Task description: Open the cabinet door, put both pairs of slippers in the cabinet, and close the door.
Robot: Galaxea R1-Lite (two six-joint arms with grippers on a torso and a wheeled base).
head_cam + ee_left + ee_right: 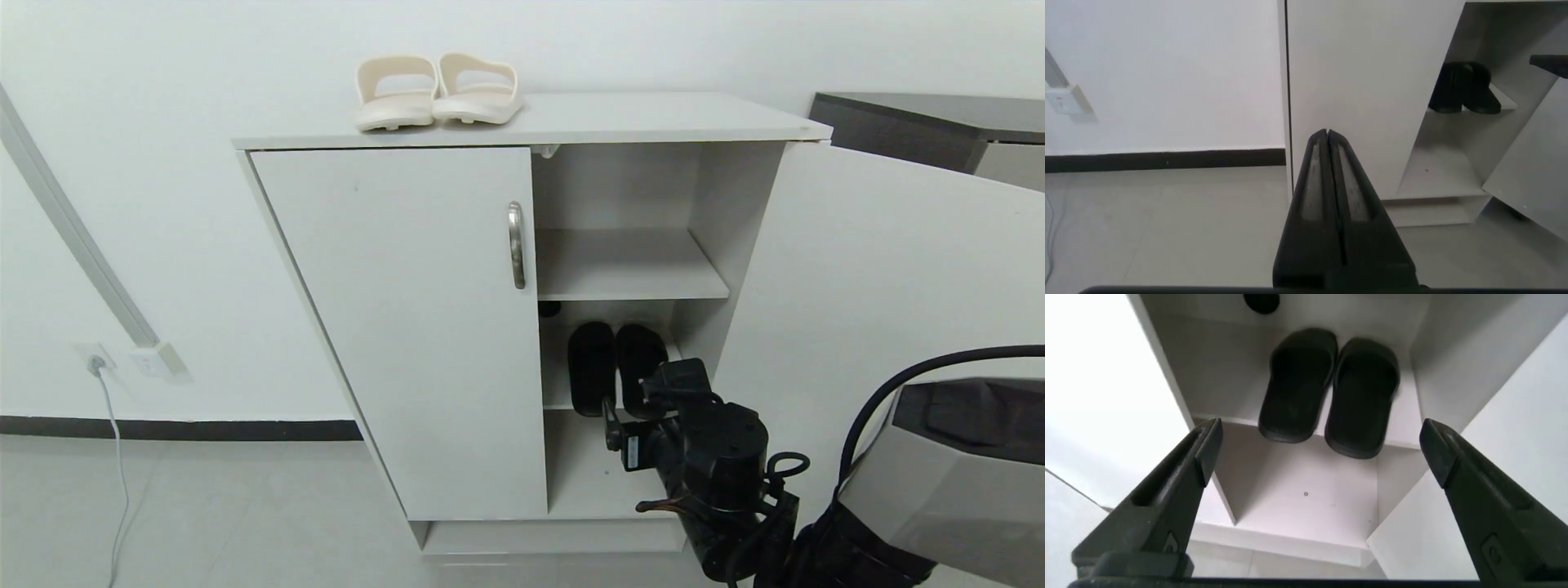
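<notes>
My right end effector is spread wide with nothing between its fingers. It sits just in front of the open right half of the cabinet, level with the middle shelf and pointed into it.

Straight ahead of it on that shelf lie the black slippers, side by side and touching. Their near ends jut a little over the shelf's front edge, apart from the open fingers. At the back of the same shelf I see a small dark round thing, and I cannot tell what it is.

My left end effector has its fingers pressed flat together and grips nothing. It hangs low over the floor, facing the shut left door.

The right door is swung fully out towards me, beside my right arm. The left door carries a vertical metal handle along its inner edge. Above the black pair is the upper shelf, and below is the cabinet's bottom board.

The cream slippers rest on the cabinet top, side by side near its left end and close to the wall.

Off to the left, a wall socket has a cable hanging from it to the floor. A dark-topped piece of furniture stands behind the open door.
</notes>
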